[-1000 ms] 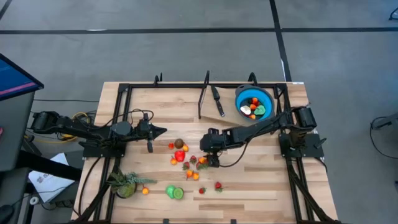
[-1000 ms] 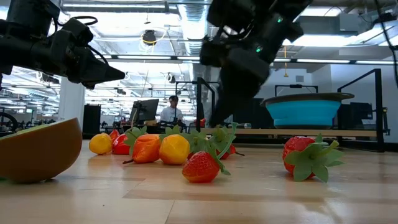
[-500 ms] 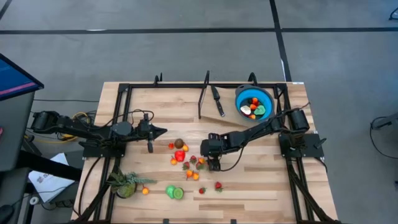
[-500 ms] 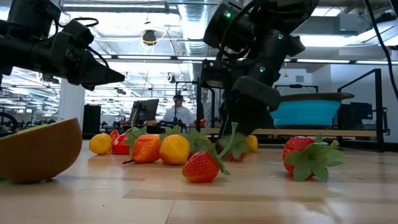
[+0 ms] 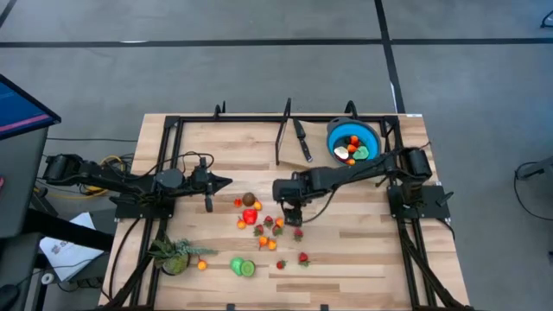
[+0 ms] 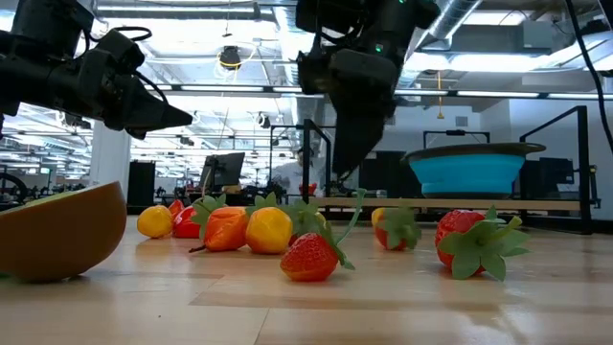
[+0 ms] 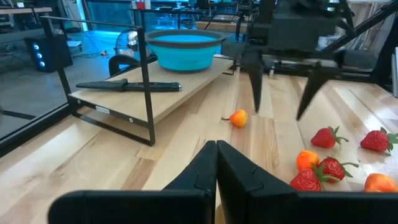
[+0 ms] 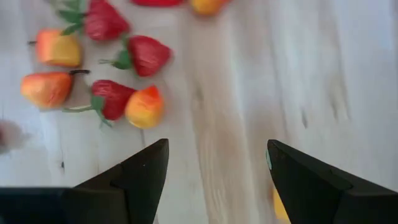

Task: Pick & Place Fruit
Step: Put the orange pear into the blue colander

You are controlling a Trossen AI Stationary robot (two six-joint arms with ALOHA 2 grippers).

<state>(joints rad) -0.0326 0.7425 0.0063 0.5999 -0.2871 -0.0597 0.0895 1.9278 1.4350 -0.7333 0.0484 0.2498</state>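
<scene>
Small toy fruits (image 5: 259, 221) lie scattered mid-table: strawberries, orange pieces, a brown one (image 5: 249, 199) and a green one (image 5: 243, 267). More fruit fills the blue bowl (image 5: 366, 135) at the far right. My right gripper (image 5: 292, 212) hangs open above the table, pointing steeply down, with nothing between its fingers. One orange-red fruit (image 6: 393, 229) rests on the wood below it, seen in the left wrist view as an orange piece (image 7: 238, 117) behind the open fingers (image 7: 255, 87). My left gripper (image 5: 226, 182) waits shut at the left, level above the table.
A black-handled knife (image 5: 302, 141) lies left of the bowl. A spiky green plant (image 5: 173, 256) sits near the front left corner. Black frame rails (image 5: 282, 134) run along the table's sides and far edge. Bare wood lies to the right of the fruit cluster.
My right gripper first dipped low to the table at the right edge of the fruit cluster, then rose clear and drew a little toward the far edge, tipping more steeply down. Its fingers stayed open. The orange-red fruit remains on the table, uncovered.
</scene>
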